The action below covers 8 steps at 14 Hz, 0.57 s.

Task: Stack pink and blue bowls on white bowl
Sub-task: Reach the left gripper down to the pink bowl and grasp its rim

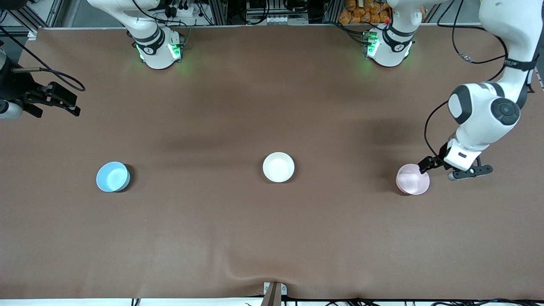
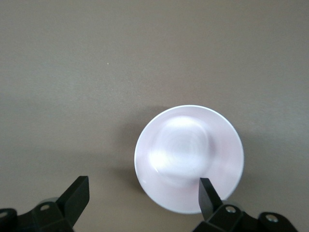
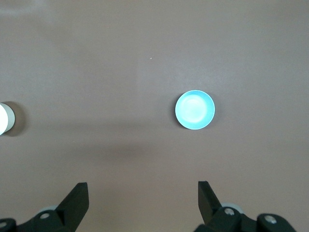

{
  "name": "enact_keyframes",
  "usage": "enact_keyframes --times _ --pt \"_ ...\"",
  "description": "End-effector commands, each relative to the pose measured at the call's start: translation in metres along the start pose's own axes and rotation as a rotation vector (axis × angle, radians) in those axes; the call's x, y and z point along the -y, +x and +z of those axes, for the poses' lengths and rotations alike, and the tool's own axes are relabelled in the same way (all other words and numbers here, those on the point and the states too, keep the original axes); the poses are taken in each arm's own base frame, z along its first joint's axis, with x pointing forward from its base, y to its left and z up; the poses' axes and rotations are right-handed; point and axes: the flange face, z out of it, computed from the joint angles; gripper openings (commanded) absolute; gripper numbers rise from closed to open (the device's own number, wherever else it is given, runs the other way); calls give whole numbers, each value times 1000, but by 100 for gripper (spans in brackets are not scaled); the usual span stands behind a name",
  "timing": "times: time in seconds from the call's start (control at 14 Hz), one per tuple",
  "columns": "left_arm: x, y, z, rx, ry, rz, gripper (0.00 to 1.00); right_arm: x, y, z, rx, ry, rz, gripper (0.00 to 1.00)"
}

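Left gripper (image 2: 142, 198) open, over pale pink bowl (image 2: 189, 162)

The left tool (image 1: 454, 169) hung low with its fingers spread wide. The right tool (image 1: 51, 102) waited, likewise wide apart.

High front camera, two downward wrist cameras

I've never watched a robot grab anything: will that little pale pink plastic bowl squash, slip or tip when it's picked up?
The pale pink plastic bowl looks rigid, so it probably won't squash. Its glossy inside suggests a slippery rim. Small and thin-walled, it is likely light and may slide or tip if the open left gripper, hanging over its edge, nudges it.
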Motion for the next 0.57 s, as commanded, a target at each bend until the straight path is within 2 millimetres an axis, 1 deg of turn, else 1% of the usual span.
enact_keyframes --times 0.0,0.21,0.36,0.5 --pt "4 4 13 -16 -8 6 100 -3 -4 -3 1 8 8 100" --pt "4 5 24 -2 -10 6 100 -4 -4 -2 2 7 9 100" --pt "4 7 31 4 -11 3 93 -6 -4 -2 4 7 12 100" --pt "5 7 31 4 -10 2 86 -7 -3 -2 0 9 16 100"
